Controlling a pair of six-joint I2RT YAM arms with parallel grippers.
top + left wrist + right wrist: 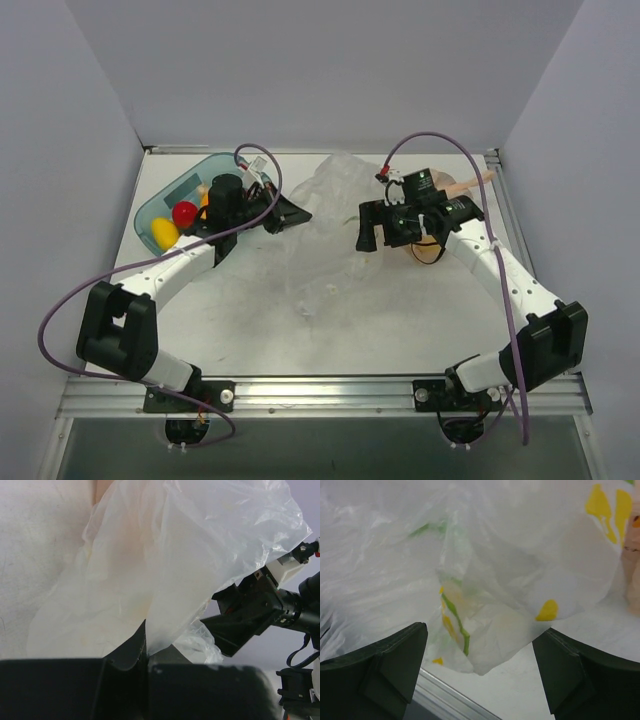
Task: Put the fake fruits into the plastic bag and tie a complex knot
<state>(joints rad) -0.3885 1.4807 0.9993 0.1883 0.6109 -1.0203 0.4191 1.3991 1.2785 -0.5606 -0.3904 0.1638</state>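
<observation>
My left end effector was pressed together on a fold of the plastic bag - the thin film ran straight down into the seam between the two fingers and was pinched there. My right end effector stood wide apart, holding nothing, with a hanging corner of the same bag in the gap between its fingers but not touching either one. Yellow and green patches showed through the film in front of it, too blurred for me to name.

From above, the bag lay crumpled in the middle of the desk, between my two end effectors, the left one at its left edge and the right one just beside its right edge. Behind my left wrist sat a teal tray at the far left of the desk, and in it lay a red fruit and a yellow fruit, touching each other. A peach-coloured thing lay on the desk just behind my right wrist.
</observation>
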